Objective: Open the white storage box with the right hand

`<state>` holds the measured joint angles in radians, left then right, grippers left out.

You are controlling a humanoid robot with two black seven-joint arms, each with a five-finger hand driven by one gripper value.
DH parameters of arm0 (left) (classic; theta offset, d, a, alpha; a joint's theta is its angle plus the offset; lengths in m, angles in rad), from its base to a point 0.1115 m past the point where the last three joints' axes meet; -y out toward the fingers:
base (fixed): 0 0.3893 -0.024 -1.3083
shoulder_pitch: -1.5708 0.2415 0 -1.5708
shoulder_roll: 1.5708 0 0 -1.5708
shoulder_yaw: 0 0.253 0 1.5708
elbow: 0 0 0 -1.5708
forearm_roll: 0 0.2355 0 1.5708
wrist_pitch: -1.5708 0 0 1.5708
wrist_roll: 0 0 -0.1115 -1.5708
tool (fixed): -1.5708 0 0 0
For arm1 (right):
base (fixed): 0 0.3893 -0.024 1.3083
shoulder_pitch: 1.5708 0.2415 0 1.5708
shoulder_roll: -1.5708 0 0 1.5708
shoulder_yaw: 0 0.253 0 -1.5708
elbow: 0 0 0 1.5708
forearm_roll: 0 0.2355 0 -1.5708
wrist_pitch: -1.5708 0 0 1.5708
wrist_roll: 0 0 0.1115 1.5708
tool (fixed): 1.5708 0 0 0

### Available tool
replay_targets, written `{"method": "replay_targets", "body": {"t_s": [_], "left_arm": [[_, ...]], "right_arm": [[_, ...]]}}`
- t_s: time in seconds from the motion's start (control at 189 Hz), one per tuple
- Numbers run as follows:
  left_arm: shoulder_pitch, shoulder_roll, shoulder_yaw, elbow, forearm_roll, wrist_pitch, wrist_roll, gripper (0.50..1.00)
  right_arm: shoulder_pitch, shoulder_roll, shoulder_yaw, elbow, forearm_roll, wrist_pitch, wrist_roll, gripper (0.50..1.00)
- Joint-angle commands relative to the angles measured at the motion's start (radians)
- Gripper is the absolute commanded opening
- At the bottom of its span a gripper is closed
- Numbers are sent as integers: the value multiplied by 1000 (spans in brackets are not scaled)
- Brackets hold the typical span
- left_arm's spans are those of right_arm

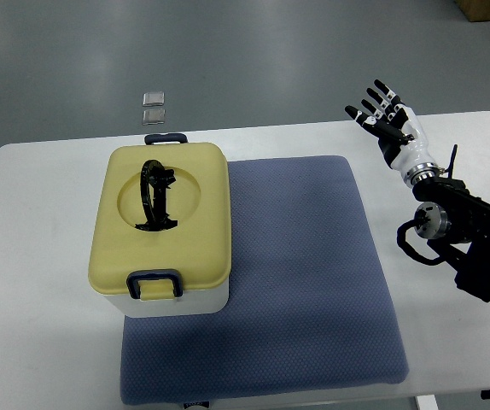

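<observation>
One white storage box (161, 229), yellow lid latched; right robot hand (387, 121) spread wide, empty.

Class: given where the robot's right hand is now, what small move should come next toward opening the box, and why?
Probably swing the right hand left toward the white storage box with the yellow lid. The hand hangs open, far off to the box's right, and both dark latches look closed.
</observation>
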<state>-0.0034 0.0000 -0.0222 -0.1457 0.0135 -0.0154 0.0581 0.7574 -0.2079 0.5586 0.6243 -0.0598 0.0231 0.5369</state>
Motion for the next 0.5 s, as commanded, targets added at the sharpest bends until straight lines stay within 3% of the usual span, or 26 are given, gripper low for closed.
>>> {"method": "replay_targets", "body": {"t_s": [0.0,0.497], "left_arm": [[0,0,-1,0,0,0,0,1000],[0,0,-1,0,0,0,0,1000]], "right_arm": [[2,-1,1,0,0,0,0,930],[3,-2,1,-2,0,0,0,928]]}}
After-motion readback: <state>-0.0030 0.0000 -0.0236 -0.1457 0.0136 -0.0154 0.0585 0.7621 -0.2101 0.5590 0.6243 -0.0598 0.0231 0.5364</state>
